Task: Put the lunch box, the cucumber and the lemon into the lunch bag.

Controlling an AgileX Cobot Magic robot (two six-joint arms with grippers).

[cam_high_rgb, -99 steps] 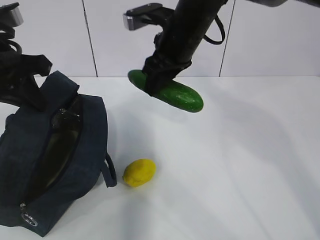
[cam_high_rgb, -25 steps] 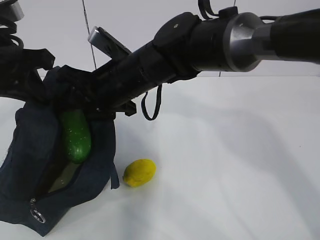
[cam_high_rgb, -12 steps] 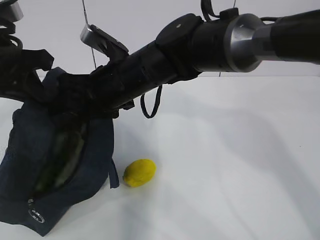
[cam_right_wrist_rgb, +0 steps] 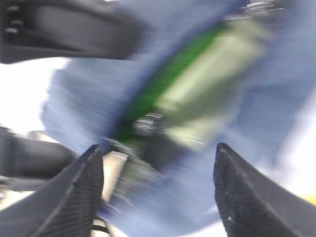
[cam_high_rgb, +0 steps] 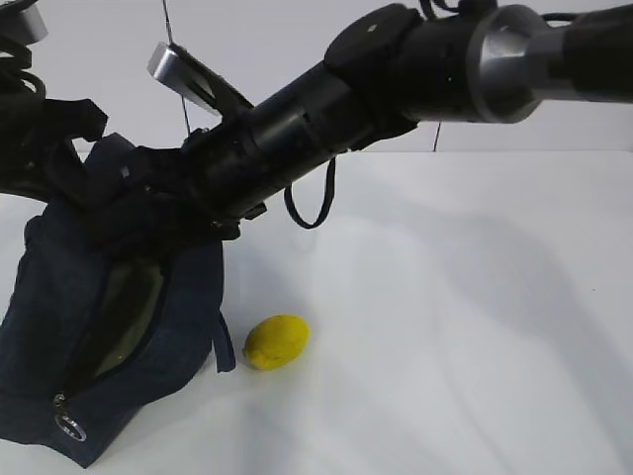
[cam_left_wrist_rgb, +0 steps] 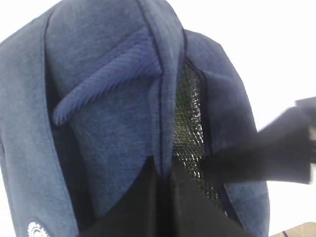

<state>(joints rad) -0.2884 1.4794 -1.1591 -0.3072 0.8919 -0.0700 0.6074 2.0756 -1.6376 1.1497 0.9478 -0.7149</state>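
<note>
The dark navy lunch bag (cam_high_rgb: pixel 49 327) lies open at the left. My left gripper (cam_left_wrist_rgb: pixel 163 170) is shut on the fabric edge of its opening and holds it up. My right gripper (cam_right_wrist_rgb: pixel 158 158) hangs open just above the opening, with nothing between its fingers (cam_right_wrist_rgb: pixel 91 170); in the exterior view it is at the bag's top (cam_high_rgb: pixel 134 213). In the blurred right wrist view, the dark green cucumber (cam_right_wrist_rgb: pixel 155 86) lies inside the bag beside the lunch box's pale green lid (cam_right_wrist_rgb: pixel 207 94). That lid (cam_high_rgb: pixel 129 297) also shows through the opening. The yellow lemon (cam_high_rgb: pixel 276 341) sits on the table right of the bag.
The right arm (cam_high_rgb: pixel 396 79) stretches across the view from the upper right to the bag. A strap handle (cam_high_rgb: pixel 220 341) hangs between bag and lemon. The white table (cam_high_rgb: pixel 445 327) spreads to the right, with a white wall behind it.
The cucumber, which stuck out of the bag's opening a second ago, has dropped inside. My right gripper has opened wider and lifted slightly. The left gripper has kept its hold.
</note>
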